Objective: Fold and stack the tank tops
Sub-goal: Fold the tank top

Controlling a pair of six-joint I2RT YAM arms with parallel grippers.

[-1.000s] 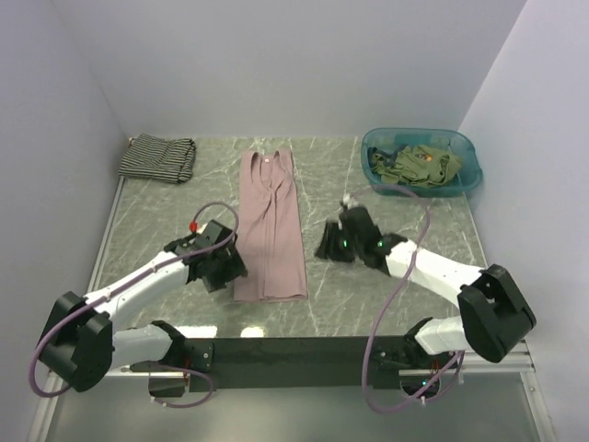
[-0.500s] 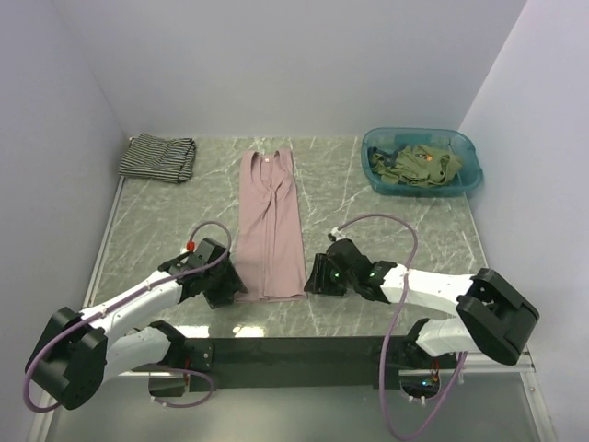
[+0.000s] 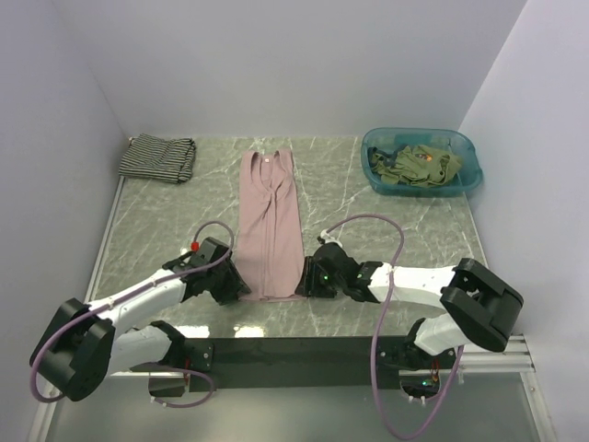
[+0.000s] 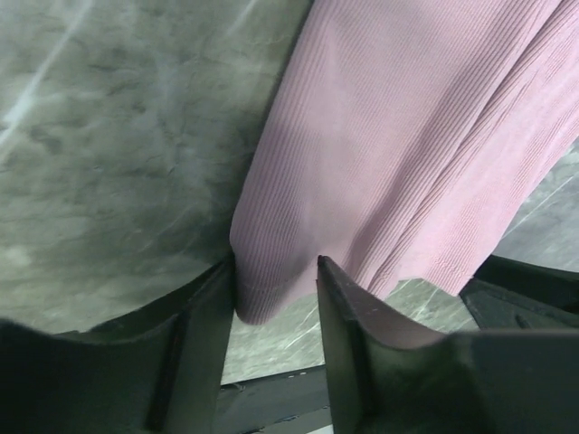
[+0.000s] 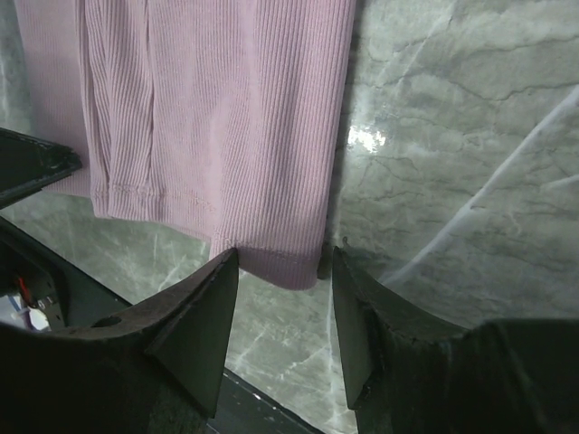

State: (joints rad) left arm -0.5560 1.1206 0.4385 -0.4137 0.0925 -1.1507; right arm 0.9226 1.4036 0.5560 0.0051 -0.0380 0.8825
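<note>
Black-and-white stripes marked the folded striped tank top [image 3: 157, 158] that we saw at the far left corner of the grey-green marbled tabletop [image 3: 166, 221]. Nearer the arms, the left end effector [image 3: 232, 285] sat low at the near left corner of the pink tank top [image 3: 270, 221]. From the left wrist, its fingers [image 4: 204, 316] stood apart, a moderate gap, with the hem corner lying between them and not pinched; the left finger sat right at the cloth's edge. The pink tank top lay flat in a long narrow strip down the middle of the tabletop, neckline at the far end, hem toward the arm bases. At its near right corner we found the right end effector [image 3: 308, 276], likewise low, with its fingers [image 5: 204, 298] parted to either side of that hem corner and nothing clamped. Far right, at the back, the teal basin [image 3: 471, 177] held the crumpled olive tank tops [image 3: 419, 166].
</note>
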